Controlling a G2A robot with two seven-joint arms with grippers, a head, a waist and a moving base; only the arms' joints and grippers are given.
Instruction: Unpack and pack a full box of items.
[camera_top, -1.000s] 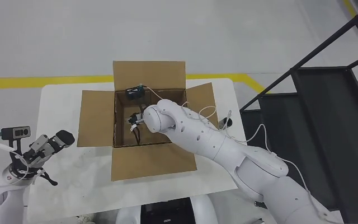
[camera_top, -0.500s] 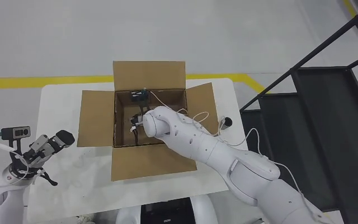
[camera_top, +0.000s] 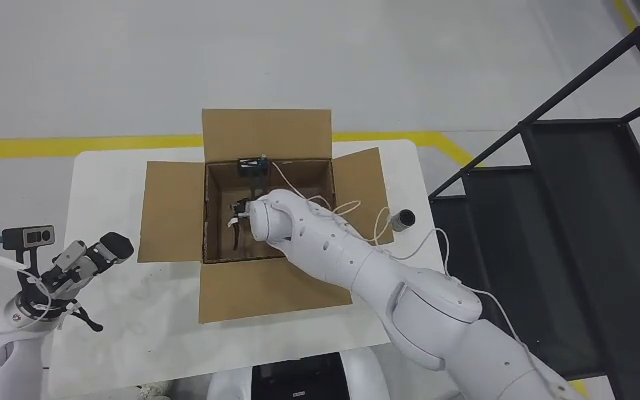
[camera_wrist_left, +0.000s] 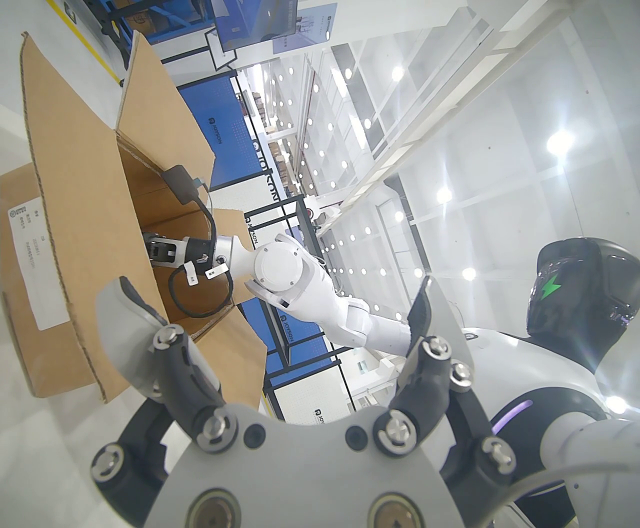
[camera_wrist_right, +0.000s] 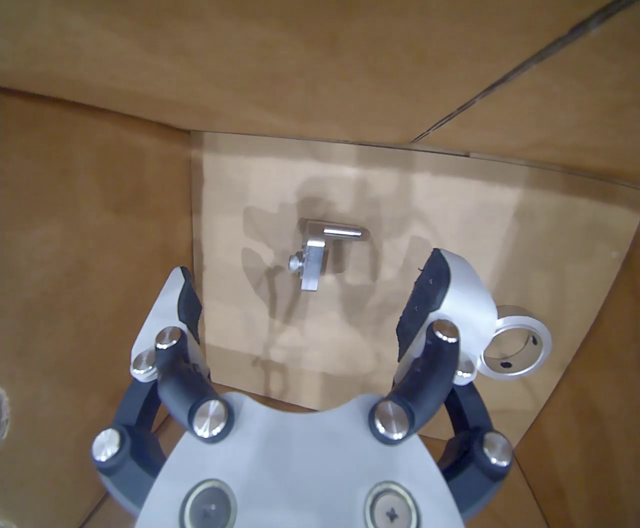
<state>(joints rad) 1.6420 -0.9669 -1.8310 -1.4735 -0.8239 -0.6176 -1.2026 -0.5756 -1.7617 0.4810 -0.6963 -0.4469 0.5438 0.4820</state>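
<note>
right gripper (camera_wrist_right: 310, 287) down in the brown cardboard box (camera_top: 175, 212), my fingers apart, empty. small silver metal bracket with pin (camera_wrist_right: 314, 255) lies on the box floor just ahead. looks rigid, light, slick; i'd pinch its flat block. left gripper (camera_top: 105, 248) spread too.

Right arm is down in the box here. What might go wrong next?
The open right fingers hover over the small metal bracket lying on the box floor; being small, it may slip out. The metal ring sits right beside one finger and may get knocked or pinched.
</note>
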